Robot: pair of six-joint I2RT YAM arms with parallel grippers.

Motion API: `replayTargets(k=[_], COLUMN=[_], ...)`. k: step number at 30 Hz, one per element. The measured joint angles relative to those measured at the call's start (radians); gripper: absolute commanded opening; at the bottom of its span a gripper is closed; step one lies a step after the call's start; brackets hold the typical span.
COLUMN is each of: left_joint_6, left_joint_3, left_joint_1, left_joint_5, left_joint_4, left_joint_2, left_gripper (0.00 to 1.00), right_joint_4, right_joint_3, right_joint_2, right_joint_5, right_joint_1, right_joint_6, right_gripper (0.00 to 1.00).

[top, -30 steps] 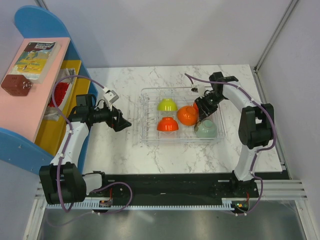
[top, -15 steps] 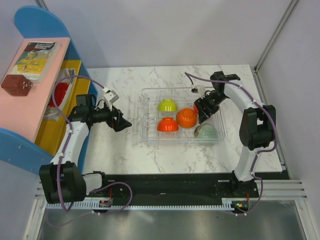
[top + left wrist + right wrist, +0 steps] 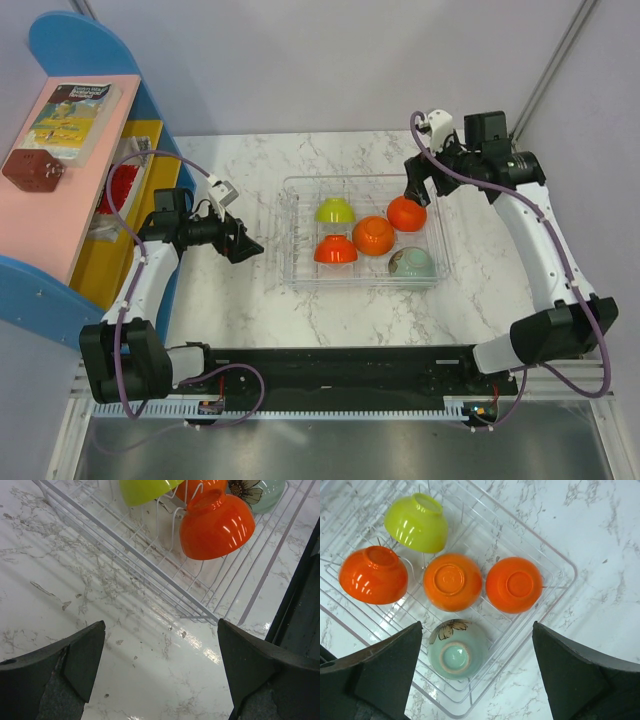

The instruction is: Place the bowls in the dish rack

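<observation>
Top view: five small round plastic bowls sit base-up or tilted inside the white wire dish rack (image 3: pixel 296 190), among them a lime green bowl (image 3: pixel 334 210) and a pale mint bowl (image 3: pixel 411 262). My left gripper (image 3: pixel 245 246) hovers beside the rack and my right gripper (image 3: pixel 412 186) above its far corner.

Left wrist view: jaws spread wide, empty, over the marble table (image 3: pixel 75 555).

Right wrist view: jaws wide apart, holding nothing. The bowls look light, stiff and glossy-slick, so I would pinch a rim.

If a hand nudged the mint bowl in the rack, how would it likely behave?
The mint bowl sits upside down, foot ring up, so it would probably slide, not roll. Its glossy surface looks slippery. The dish rack wires would likely catch it.
</observation>
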Motion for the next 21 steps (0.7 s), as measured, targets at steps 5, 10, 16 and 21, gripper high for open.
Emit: replayTargets(k=[5, 10, 16, 21], left_joint_6=[0.001, 0.003, 0.002, 0.002], left_joint_3=[0.000, -0.011, -0.017, -0.023], left_joint_1=[0.000, 0.000, 0.000, 0.000], left_joint_5=[-0.002, -0.013, -0.032, -0.039], left_joint_4=[0.000, 0.009, 0.025, 0.031], left_joint_2=[-0.001, -0.022, -0.041, -0.057], left_gripper=[1.00, 1.00, 1.00, 1.00], right_joint_4=[0.065, 0.126, 0.171, 0.182], right_joint_3=[-0.070, -0.180, -0.233, -0.248], right_joint_2=[-0.120, -0.214, -0.240, -0.240], right_joint_5=[-0.002, -0.003, -0.021, -0.041], right_joint_1=[-0.016, -0.087, -0.103, -0.103], right_joint_6=[0.045, 0.070, 0.072, 0.070], right_gripper=[0.98, 0.98, 0.98, 0.98])
